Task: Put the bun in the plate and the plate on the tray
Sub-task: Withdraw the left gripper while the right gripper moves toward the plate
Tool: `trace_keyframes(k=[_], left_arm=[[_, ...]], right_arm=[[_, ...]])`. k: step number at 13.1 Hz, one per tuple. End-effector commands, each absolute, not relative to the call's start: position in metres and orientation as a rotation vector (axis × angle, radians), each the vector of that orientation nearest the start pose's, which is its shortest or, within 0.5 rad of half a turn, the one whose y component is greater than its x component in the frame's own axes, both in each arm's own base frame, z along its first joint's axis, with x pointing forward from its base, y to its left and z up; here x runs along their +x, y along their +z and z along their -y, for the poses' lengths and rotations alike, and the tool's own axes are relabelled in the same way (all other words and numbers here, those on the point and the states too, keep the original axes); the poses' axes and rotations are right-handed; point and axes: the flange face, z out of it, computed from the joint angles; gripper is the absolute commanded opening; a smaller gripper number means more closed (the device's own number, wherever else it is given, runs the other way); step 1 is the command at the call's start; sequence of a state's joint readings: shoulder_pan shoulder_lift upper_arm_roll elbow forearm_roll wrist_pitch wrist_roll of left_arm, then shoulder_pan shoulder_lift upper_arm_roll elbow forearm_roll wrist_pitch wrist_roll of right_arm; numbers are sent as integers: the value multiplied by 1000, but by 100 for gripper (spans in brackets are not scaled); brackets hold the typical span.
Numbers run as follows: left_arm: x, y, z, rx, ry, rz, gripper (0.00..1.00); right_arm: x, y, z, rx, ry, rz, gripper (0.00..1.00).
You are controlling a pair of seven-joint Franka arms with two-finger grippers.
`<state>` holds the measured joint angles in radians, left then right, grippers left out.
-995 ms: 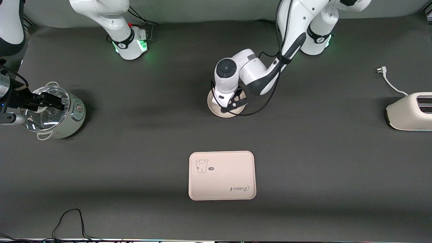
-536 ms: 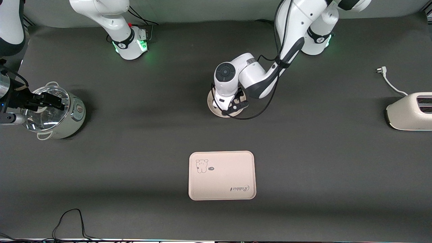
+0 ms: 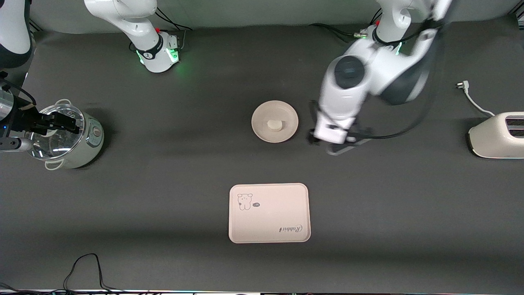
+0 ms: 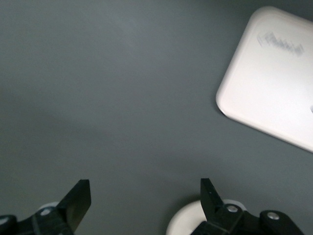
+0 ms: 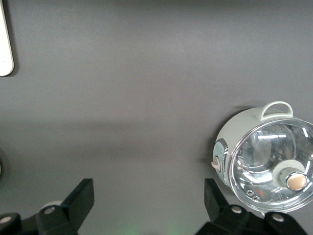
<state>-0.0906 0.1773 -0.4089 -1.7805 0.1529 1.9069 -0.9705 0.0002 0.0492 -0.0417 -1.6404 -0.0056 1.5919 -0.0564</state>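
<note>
one plate (image 3: 262, 131) is sitting bun (image 3: 274, 124)-loaded beside the left gripper (image 3: 342, 145), its fingers gaping wide and empty; the tray (image 3: 269, 229) is lying nearer the camera; right gripper (image 5: 146, 213) is waiting wide.

Even, soft light falls from above onto my dark table (image 3: 163, 205), with broad, faint shadow bands across it. My left arm (image 3: 348, 94) smears with motion blur, and my left wrist view is blurred too, the tray (image 4: 274, 83) print streaked. The pot lid (image 5: 274, 166) shows bright glare. Green lamps glow at my bases.
</note>
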Motion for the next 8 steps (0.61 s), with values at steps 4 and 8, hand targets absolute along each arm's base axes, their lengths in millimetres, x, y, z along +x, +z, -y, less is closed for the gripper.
trace_keyframes(k=[4,8], left_arm=[[546,526,120,-3014,23,371,100],[536,554,39,-3040,75,237,100]], right_arm=[[499,567,-54,-3107,66,107,100],[456,564,-170,-3093,93,-26,100]])
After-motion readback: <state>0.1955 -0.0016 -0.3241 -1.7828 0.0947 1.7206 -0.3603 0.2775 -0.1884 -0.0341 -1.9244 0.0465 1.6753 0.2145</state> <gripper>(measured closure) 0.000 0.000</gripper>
